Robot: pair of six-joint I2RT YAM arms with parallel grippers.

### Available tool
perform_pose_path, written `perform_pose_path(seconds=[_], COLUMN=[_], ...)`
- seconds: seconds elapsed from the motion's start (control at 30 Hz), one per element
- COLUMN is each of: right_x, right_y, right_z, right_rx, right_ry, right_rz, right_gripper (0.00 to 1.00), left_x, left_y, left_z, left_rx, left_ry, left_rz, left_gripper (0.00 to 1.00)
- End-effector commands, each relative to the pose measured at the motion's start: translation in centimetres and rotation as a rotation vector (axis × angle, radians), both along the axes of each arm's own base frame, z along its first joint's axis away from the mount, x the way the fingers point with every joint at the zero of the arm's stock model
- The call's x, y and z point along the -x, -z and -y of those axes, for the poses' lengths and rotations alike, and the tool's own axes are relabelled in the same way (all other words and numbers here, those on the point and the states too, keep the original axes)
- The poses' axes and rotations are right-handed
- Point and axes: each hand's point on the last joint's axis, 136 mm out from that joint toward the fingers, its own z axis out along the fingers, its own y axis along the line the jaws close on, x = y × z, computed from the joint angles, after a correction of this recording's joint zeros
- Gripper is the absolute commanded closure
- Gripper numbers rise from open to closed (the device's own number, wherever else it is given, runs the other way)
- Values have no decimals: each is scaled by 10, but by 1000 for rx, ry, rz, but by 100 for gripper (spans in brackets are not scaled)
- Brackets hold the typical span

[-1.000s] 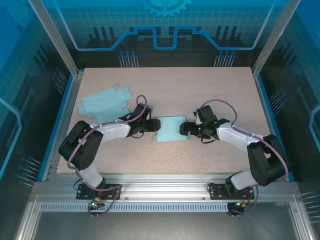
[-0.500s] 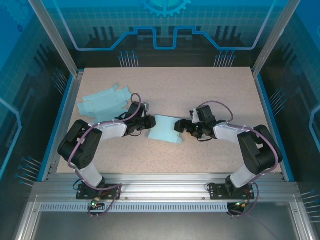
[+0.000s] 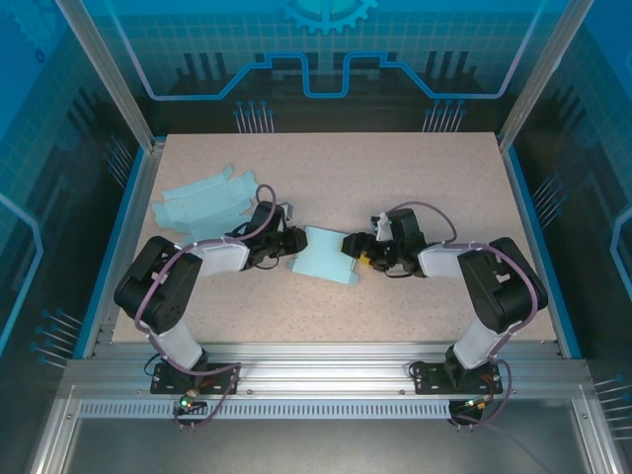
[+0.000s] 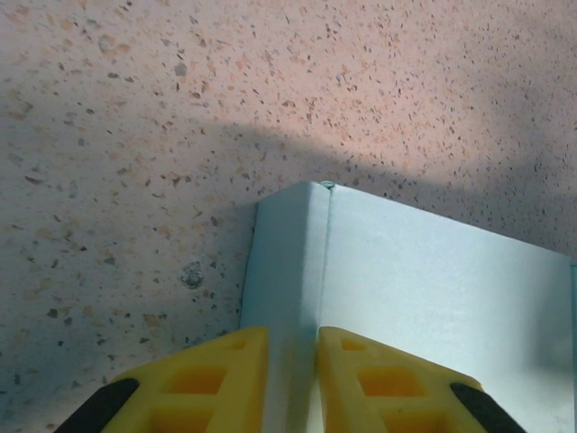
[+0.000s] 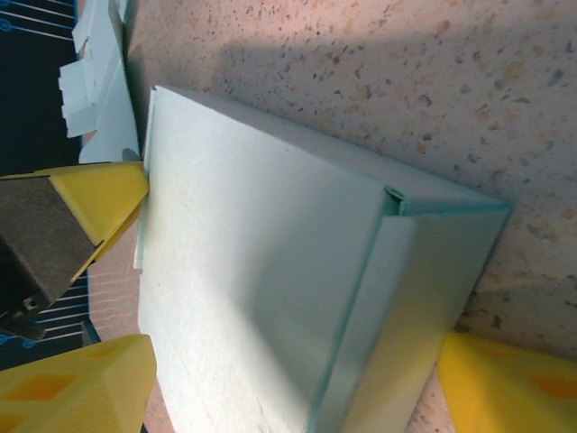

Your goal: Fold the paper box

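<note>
Paper box (image 3: 326,255) shows smooth, pale-blue card, sharply creased.

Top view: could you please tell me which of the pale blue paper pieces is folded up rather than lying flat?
The box in the centre: it has raised walls and a closed top. The sheets at the back left lie flat, unfolded.
</note>
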Motion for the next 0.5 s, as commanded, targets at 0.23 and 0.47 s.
perform_pose_path(seconds=[0.23,0.47], right_x=[2,8], right_y=[-22,-9], right_z=[-13,0], right_rx=[-105,16], right_ry=[-33,17], right_rz=[51,34], right_gripper=[17,15], left_x=[17,15], left_y=[35,36], left_z=[-9,-20], left_rx=[-13,4], left_ry=[-20,-59], left_rz=[-128,-132], left_gripper=[88,90])
